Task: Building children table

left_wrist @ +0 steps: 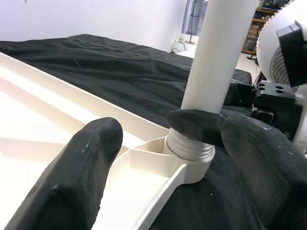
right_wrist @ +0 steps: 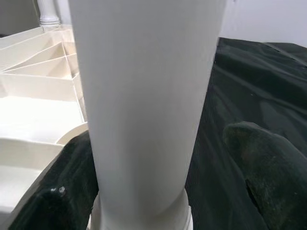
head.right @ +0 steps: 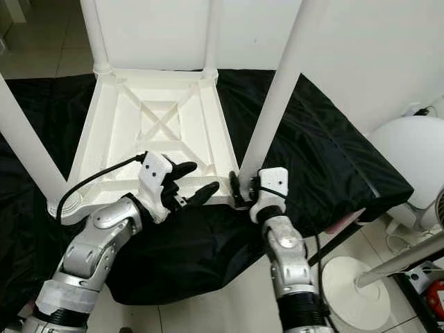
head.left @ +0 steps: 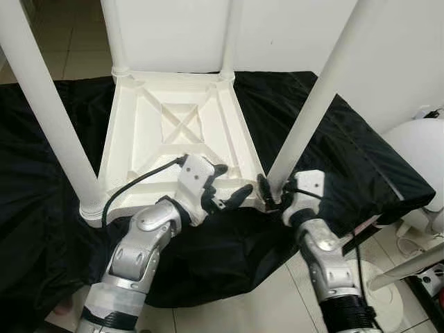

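Observation:
A white children's table top [head.left: 173, 118] lies upside down on a black cloth [head.left: 361, 152], with its legs pointing up. At the near right corner stands a white leg [head.left: 312, 104] in its threaded socket [left_wrist: 192, 146]. My right gripper [head.left: 274, 189] is open around the base of this leg [right_wrist: 144, 96]; one finger [right_wrist: 57, 191] rests against it and the other finger [right_wrist: 264, 158] stands apart from it. My left gripper [head.left: 232, 180] is open over the table top's front rim, just left of that corner, with nothing between its fingers [left_wrist: 91, 163].
A second leg [head.left: 48, 118] rises at the near left corner and two more [head.left: 114, 35] stand at the far corners. A white fan [head.left: 416, 159] with a round base [head.right: 354, 284] stands on the tiled floor to the right. A white wall is behind.

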Controlling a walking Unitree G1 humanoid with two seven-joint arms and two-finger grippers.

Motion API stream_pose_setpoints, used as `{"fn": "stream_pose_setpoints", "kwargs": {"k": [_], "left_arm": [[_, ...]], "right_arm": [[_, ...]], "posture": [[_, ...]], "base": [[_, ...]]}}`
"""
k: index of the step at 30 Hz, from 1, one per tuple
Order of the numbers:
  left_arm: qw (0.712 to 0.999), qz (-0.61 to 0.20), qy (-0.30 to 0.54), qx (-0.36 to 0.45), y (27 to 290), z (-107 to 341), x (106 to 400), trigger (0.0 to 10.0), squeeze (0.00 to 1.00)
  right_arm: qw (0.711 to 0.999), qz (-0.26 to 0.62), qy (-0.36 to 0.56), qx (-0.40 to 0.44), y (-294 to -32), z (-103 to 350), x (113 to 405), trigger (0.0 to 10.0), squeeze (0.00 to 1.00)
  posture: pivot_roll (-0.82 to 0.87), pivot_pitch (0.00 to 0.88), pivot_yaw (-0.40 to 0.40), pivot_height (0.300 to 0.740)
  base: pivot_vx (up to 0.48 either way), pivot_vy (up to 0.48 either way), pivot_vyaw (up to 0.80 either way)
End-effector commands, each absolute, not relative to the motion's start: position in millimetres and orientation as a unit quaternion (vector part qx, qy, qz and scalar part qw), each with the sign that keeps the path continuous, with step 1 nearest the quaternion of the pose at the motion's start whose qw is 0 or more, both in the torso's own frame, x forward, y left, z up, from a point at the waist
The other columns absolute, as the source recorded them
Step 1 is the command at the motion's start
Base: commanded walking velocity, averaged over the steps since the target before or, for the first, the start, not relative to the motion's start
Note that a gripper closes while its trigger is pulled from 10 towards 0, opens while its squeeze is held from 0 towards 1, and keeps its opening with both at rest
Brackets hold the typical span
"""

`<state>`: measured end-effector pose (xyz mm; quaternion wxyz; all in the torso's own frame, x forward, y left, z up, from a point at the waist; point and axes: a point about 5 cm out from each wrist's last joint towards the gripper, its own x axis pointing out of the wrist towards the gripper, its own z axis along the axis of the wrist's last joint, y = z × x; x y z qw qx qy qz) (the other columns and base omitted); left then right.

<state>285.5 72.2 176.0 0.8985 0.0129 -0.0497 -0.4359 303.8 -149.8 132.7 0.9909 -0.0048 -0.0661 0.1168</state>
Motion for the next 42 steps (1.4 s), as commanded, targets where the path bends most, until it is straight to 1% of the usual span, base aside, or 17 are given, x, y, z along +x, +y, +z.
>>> {"fn": "stream_pose_setpoints", "kwargs": {"k": [1,3,5,6,9,13,15,17,18,20,23,32,38,39,40,41,42], "left_arm": [[0.923,-0.382,-0.045,0.007,75,176,290,10.0,0.0],[0.923,-0.382,-0.044,0.007,76,177,290,10.0,0.0],[0.92,-0.391,-0.037,0.006,80,179,291,10.0,0.0],[0.92,-0.391,-0.037,0.006,80,179,291,10.0,0.0],[0.915,-0.401,-0.033,0.018,82,181,288,10.0,0.0],[0.915,-0.401,-0.032,0.022,83,180,288,10.0,0.0],[0.913,-0.406,-0.031,0.021,83,181,285,10.0,0.0],[0.913,-0.406,-0.031,0.021,83,181,285,10.0,0.0],[0.912,-0.407,-0.032,0.038,84,180,287,10.0,0.0],[0.912,-0.406,-0.033,0.046,84,181,288,10.0,0.0],[0.915,-0.396,-0.046,0.062,84,185,292,10.0,0.0],[0.911,-0.403,-0.052,0.066,80,188,293,10.0,0.0],[0.91,-0.405,-0.051,0.068,79,188,293,10.0,0.0],[0.908,-0.409,-0.052,0.07,77,188,293,10.0,0.0],[0.908,-0.409,-0.052,0.07,77,188,293,10.0,0.0],[0.907,-0.412,-0.053,0.073,76,187,293,10.0,0.0],[0.906,-0.413,-0.052,0.073,75,187,294,10.0,0.0]], "right_arm": [[0.99,0.127,-0.067,-0.005,-156,134,303,10.0,0.0],[0.988,0.143,-0.066,-0.007,-160,135,303,10.0,0.0],[0.982,0.178,-0.06,-0.018,-167,137,304,10.0,0.0],[0.982,0.178,-0.06,-0.018,-167,137,304,10.0,0.0],[0.974,0.22,-0.052,-0.031,-176,137,304,10.0,0.0],[0.971,0.231,-0.049,-0.035,-178,137,304,10.0,0.0],[0.965,0.256,-0.047,-0.044,-182,137,304,10.0,0.0],[0.965,0.256,-0.047,-0.044,-182,137,304,10.0,0.0],[0.957,0.28,-0.037,-0.064,-186,135,306,10.0,0.0],[0.954,0.289,-0.033,-0.069,-187,134,308,10.0,0.0],[0.952,0.298,-0.029,-0.07,-187,133,310,10.0,0.0],[0.935,0.344,-0.026,-0.081,-176,138,327,10.0,0.0],[0.932,0.353,-0.02,-0.084,-174,136,330,10.0,0.0],[0.929,0.359,-0.015,-0.088,-173,134,331,6.6,0.0],[0.929,0.359,-0.015,-0.088,-173,134,331,6.6,0.0],[0.927,0.363,-0.012,-0.092,-172,132,332,4.8,0.0],[0.926,0.365,-0.009,-0.095,-172,130,332,0.0,0.0]], "posture": [[-0.02,0.077,-0.08,0.74],[-0.02,0.079,-0.082,0.74],[-0.02,0.083,-0.085,0.74],[-0.02,0.083,-0.085,0.74],[-0.02,0.085,-0.088,0.74],[-0.02,0.083,-0.086,0.74],[-0.02,0.074,-0.067,0.74],[-0.02,0.074,-0.067,0.74],[-0.02,0.065,-0.055,0.74],[-0.01,0.065,-0.053,0.74],[-0.01,0.065,-0.052,0.74],[0.0,0.031,-0.042,0.74],[-0.01,0.026,-0.032,0.74],[0.0,0.01,-0.037,0.74],[0.0,0.01,-0.037,0.74],[0.0,0.01,-0.035,0.74],[-0.01,0.001,-0.035,0.74]], "base": [[0.0,0.0,0.0],[0.0,0.0,0.0],[0.0,0.0,0.0],[0.0,0.0,0.0],[0.0,0.0,0.0],[0.0,0.0,0.0],[0.0,0.0,0.0],[0.0,0.0,0.0],[0.0,0.0,0.0],[0.0,0.0,0.0],[0.0,0.0,0.0],[0.0,0.0,0.0],[0.0,0.0,0.0],[0.0,0.0,0.0],[0.0,0.0,0.0],[0.0,0.0,0.0],[0.0,0.0,0.0]]}}
